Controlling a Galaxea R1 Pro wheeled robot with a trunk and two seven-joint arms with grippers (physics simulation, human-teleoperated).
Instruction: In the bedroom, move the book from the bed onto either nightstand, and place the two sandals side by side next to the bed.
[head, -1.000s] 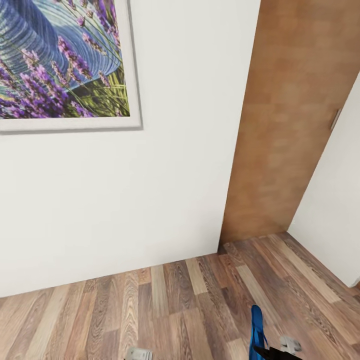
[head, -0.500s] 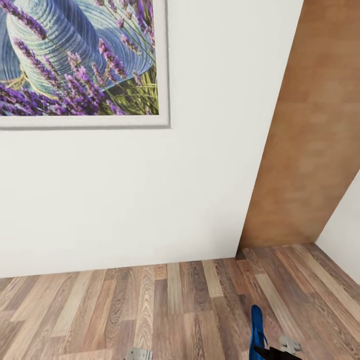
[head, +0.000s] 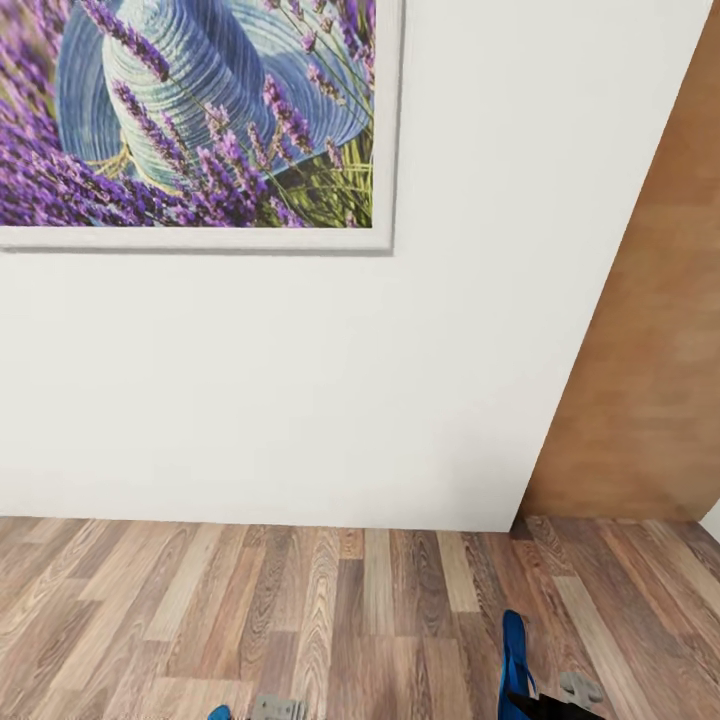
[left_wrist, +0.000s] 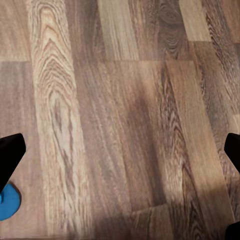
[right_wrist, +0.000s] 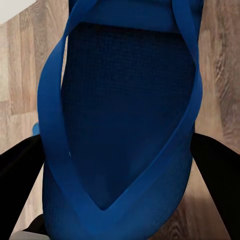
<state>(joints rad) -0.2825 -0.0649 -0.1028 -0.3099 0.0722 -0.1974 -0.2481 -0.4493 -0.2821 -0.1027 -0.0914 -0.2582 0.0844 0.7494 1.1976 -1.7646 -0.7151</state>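
Right gripper (right_wrist: 120, 167) clamped on a blue sandal (right_wrist: 120, 120); dark fingers pressing either side of the sole in the right wrist view, strap loop facing the camera. In the head view, same sandal (head: 514, 655) held on edge over the floor (head: 330, 610), heel toward the wall (head: 300, 400), well short of the floor's edge along that wall. Left gripper (left_wrist: 122, 150) spread wide and empty, bare planks between the fingers.

Small blue patch (left_wrist: 7, 201) just beside one left finger, also peeping in at the near edge of the floor in the head view (head: 218, 713). Possibly the second sandal; too little visible to tell.

Ahead: white wall with a framed picture (head: 200, 120) of lavender and a hat, brown panel (head: 650, 380) at the right corner.

Step in hand, by judgement: carrying the sandal toward the bed.

Handling notes:
- Grip on a thin, floppy sole, so likely to sag or swing. Keep base turns slow.
- Hold the squeeze; no reopening until low over the floor.
- Mind the wall corner and panel when turning with the arm out.
- On arrival, lower until the sole lies flat, parallel to the bed's side edge, leaving room alongside for its pair.
- Check the blue patch before rolling off, to avoid running over it.
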